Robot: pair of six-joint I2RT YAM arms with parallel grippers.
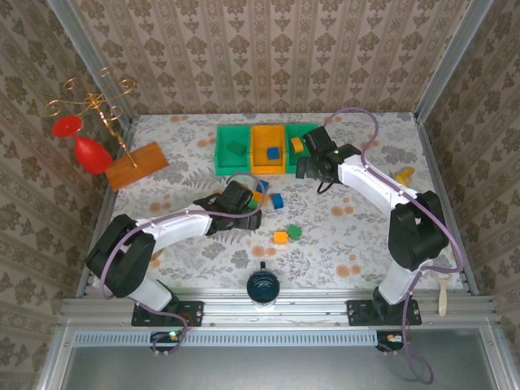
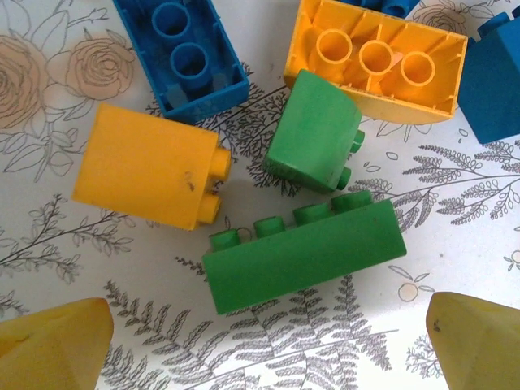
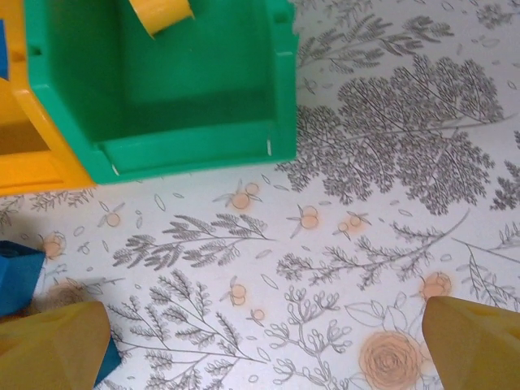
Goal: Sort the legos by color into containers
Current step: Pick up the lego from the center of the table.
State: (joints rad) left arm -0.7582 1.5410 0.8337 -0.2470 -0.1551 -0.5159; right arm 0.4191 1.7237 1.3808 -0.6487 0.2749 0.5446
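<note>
My left claw [image 2: 268, 345] hangs released over loose legos [image 2: 146, 166] on the bench [image 2: 471, 244], with a long green brick [image 2: 305, 256] just ahead of it. My right claw [image 3: 268, 341], released and empty, sits beside the right green bin [image 3: 195, 146]. Next I should lower the left claw, clench that brick and carry it to a green bin.

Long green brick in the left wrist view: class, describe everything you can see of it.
The long green brick is smooth plastic, with four round studs in a row along its upper edge. It lies on its side on the floral cloth, slanting up to the right. A small green brick sits just above it; contact is unclear.
</note>
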